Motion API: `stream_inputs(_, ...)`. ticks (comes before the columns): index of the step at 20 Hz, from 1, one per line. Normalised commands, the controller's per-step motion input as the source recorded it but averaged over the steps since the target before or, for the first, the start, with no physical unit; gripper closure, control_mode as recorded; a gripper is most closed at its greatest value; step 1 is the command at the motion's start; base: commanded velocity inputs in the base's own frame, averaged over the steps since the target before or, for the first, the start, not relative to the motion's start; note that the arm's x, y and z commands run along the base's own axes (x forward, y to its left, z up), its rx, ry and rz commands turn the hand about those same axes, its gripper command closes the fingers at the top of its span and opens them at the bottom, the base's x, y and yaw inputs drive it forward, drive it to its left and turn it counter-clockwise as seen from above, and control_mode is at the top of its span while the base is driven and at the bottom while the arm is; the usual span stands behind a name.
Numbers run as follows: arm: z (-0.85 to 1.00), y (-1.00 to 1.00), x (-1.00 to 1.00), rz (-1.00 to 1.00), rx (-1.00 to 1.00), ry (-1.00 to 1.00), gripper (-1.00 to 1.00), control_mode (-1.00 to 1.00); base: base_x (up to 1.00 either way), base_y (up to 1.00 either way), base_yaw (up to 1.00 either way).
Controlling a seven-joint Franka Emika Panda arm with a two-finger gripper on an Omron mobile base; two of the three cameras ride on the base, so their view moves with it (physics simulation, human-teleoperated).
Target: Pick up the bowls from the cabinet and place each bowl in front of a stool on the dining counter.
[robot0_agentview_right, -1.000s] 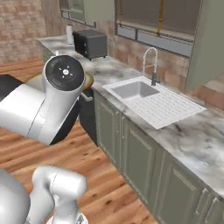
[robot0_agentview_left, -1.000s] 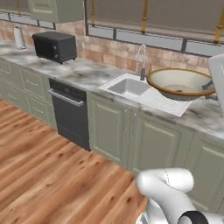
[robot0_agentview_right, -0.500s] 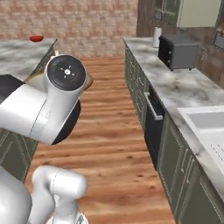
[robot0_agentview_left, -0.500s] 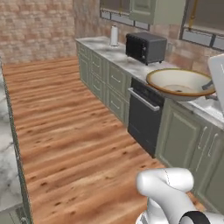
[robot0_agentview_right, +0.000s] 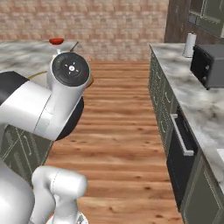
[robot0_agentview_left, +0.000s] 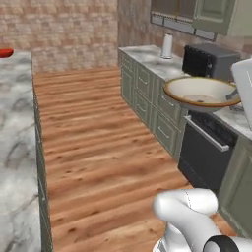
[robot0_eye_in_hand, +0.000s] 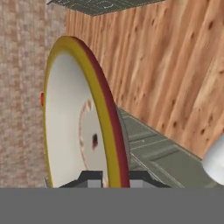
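Cream bowl (robot0_agentview_left: 201, 92) level, mouth up (rim pinched by end effector (robot0_eye_in_hand: 109, 177)).

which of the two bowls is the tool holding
The wide cream bowl with the brownish rim, clamped by its rim in the tool. The glossy red bowl sits on the marble island.

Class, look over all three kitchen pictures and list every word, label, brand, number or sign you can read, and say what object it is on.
None can be read.
Microwave: no readable brand or digits on its dark front.
Paper towel roll: plain white.
Cream bowl and red bowl: no lettering; the marks inside the cream bowl are a pattern, not text.
Robot joint cap: small marks, too small to read.
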Motion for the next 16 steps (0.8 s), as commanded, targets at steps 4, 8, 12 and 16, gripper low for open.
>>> stream_inputs(4,0.0,0.0,0.0,0.0,0.0,0.0,1.0,1.0,1.0,0.0,0.32)
stream_inputs(8,0.0,0.0,0.0,0.0,0.0,0.0,1.0,1.0,1.0,0.0,0.32)
stream_inputs(12,0.0,0.0,0.0,0.0,0.0,0.0,1.0,1.0,1.0,0.0,0.3)
stream_inputs(16,0.0,0.0,0.0,0.0,0.0,0.0,1.0,1.0,1.0,0.0,0.25)
